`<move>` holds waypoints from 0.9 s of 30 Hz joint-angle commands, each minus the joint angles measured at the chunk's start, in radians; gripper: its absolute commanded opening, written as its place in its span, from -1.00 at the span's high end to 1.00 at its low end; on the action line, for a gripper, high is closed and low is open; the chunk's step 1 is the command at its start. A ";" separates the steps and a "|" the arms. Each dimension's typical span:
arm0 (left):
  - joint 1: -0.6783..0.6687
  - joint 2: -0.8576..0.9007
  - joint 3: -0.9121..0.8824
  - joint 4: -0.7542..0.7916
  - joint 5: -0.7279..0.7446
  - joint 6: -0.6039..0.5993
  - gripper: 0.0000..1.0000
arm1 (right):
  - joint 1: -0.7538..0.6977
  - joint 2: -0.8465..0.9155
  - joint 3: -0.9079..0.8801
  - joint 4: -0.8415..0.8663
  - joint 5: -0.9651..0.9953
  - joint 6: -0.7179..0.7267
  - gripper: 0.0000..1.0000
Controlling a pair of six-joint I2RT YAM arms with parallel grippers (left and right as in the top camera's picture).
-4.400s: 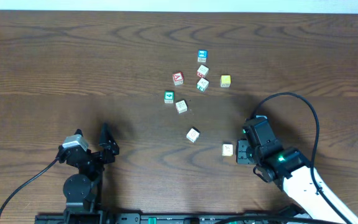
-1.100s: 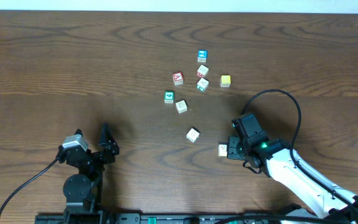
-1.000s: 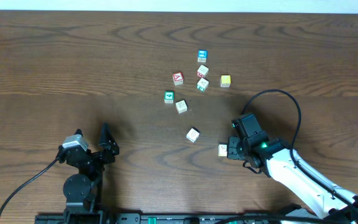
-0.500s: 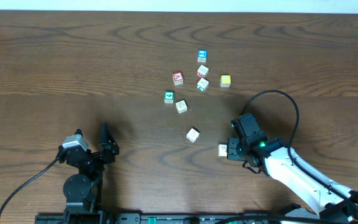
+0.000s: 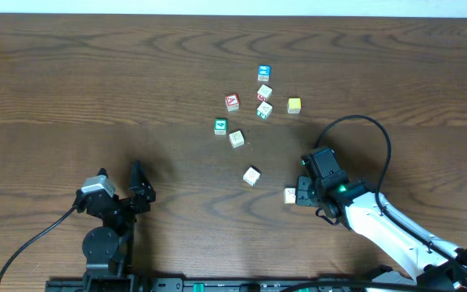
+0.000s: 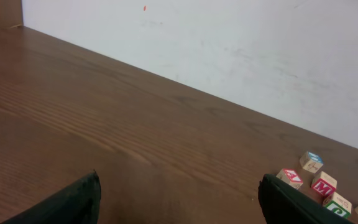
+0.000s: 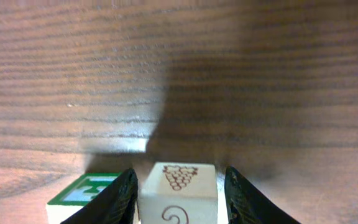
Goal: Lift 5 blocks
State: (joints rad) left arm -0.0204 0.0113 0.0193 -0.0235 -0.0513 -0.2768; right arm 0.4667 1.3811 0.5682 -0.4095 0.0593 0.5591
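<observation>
Broad bare wood is left across the left half of the table (image 5: 55, 81) — the upper middle is crowded by closely set cubes (image 5: 263, 92), with only narrow gaps between.

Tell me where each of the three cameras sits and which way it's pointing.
Overhead: fixed above the table, looking straight down; both arms show, with the left gripper and right gripper.
Left wrist: on the left arm, raised, facing across the table toward a white wall; its two wide-apart fingertips show.
Right wrist: close above the tabletop, facing a cream grape-picture block between its own fingers.
Shared: overhead and right wrist both show that block.
</observation>
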 commanded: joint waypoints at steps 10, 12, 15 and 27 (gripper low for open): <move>0.003 0.000 -0.015 -0.046 -0.016 0.006 -0.63 | -0.002 0.004 -0.005 0.040 0.050 0.001 0.10; 0.003 0.000 -0.015 -0.046 -0.016 0.006 -0.63 | -0.003 0.004 -0.004 0.040 0.057 0.001 0.10; 0.003 0.000 -0.015 -0.046 -0.016 0.006 -0.63 | -0.006 0.004 -0.002 0.040 0.072 0.001 0.10; 0.003 0.000 -0.015 -0.046 -0.016 0.006 -0.63 | -0.058 0.004 0.059 0.051 0.071 0.001 0.49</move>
State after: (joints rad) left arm -0.0204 0.0113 0.0193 -0.0235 -0.0513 -0.2768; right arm 0.4240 1.3811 0.5861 -0.3603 0.1123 0.5617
